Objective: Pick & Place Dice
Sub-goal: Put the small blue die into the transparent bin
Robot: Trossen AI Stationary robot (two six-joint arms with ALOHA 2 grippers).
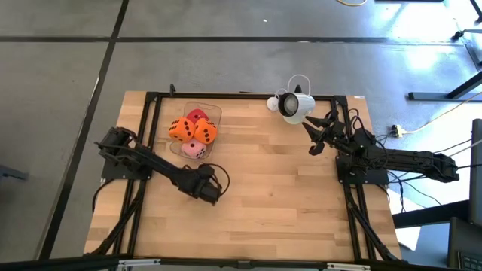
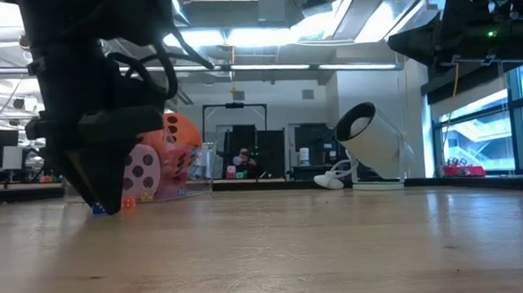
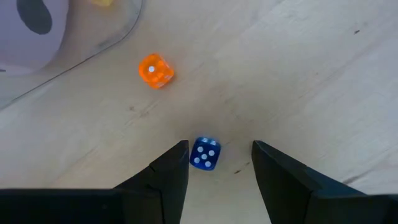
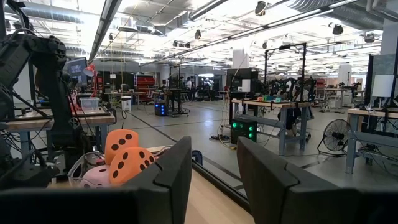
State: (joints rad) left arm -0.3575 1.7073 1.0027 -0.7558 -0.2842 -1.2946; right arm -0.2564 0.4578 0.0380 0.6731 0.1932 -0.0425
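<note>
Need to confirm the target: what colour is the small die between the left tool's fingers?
Blue with white pips, sitting between the open left tool; clearest in the left wrist view.

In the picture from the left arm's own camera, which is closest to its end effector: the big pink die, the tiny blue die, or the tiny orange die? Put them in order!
1. The tiny blue die, between the open fingers of the left end effector.
2. The tiny orange die, farther out on the bare wood.
3. The big pink die, farthest, inside the clear tray.

An open industrial lab or workshop: exposed ceiling ducts point(image 4: 205, 9), strip lighting, workbenches point(image 4: 292, 112) with equipment, a floor fan point(image 4: 336, 135) at far right.
</note>
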